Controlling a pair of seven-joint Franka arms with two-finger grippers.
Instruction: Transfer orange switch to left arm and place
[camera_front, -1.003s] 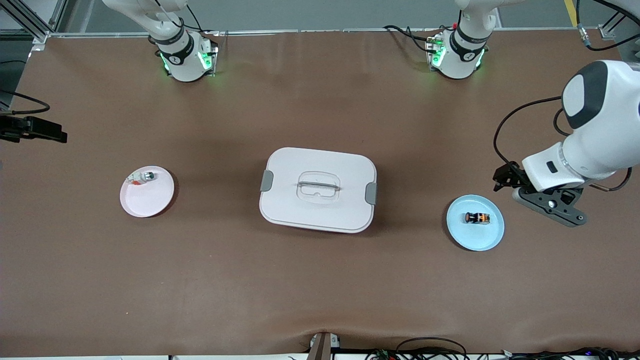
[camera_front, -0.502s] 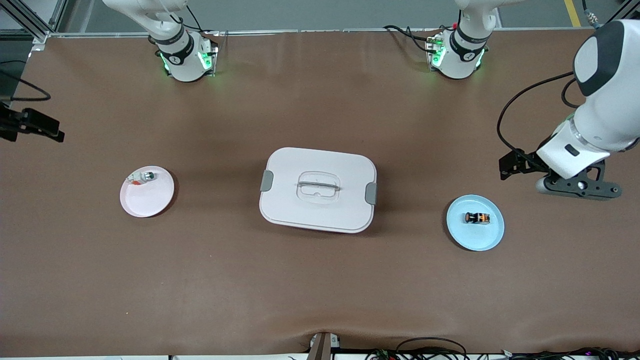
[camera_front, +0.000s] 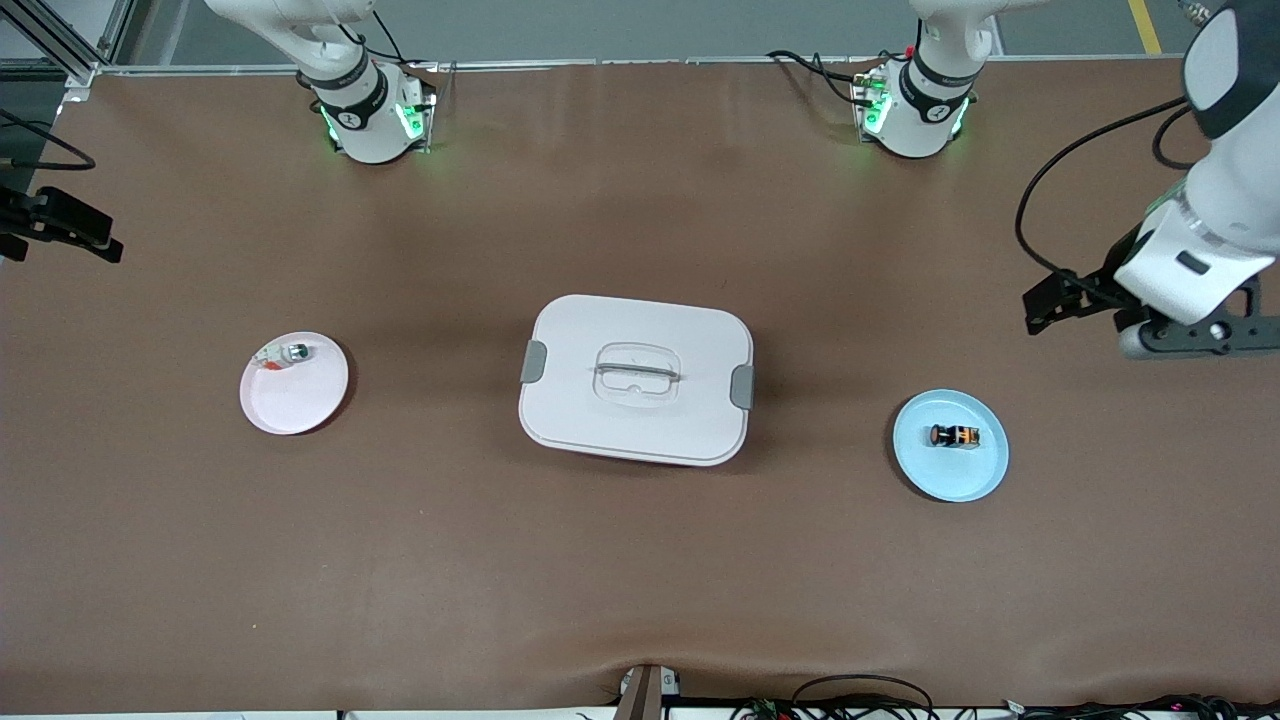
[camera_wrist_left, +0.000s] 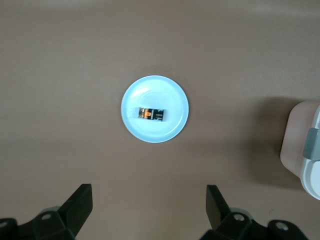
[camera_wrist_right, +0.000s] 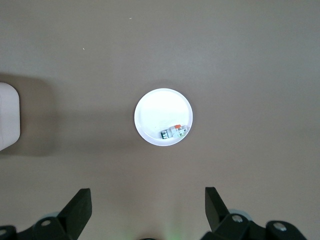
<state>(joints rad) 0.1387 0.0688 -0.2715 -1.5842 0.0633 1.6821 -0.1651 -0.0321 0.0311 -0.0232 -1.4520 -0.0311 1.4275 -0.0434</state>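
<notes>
The orange switch (camera_front: 954, 436) lies on its side on a light blue plate (camera_front: 950, 470) toward the left arm's end of the table. It also shows in the left wrist view (camera_wrist_left: 151, 114). The white box (camera_front: 636, 378) stands shut at the table's middle. My left gripper (camera_wrist_left: 149, 200) is open and empty, high over bare table beside the blue plate; its hand shows in the front view (camera_front: 1195, 338). My right gripper (camera_wrist_right: 148, 202) is open and empty, high over the table near a pink plate (camera_front: 294, 395). Only a black part of its hand (camera_front: 62, 228) shows in the front view.
The pink plate holds a small silver-and-white part (camera_front: 285, 354) with a red bit, also seen in the right wrist view (camera_wrist_right: 174, 132). A corner of the box shows in the left wrist view (camera_wrist_left: 305, 155) and the right wrist view (camera_wrist_right: 7, 117). Brown table surrounds everything.
My left gripper has drawn away from the light blue plate, toward the bases and its own end of the table. The right hand's black part has shifted slightly toward the bases. The switch has not moved.
</notes>
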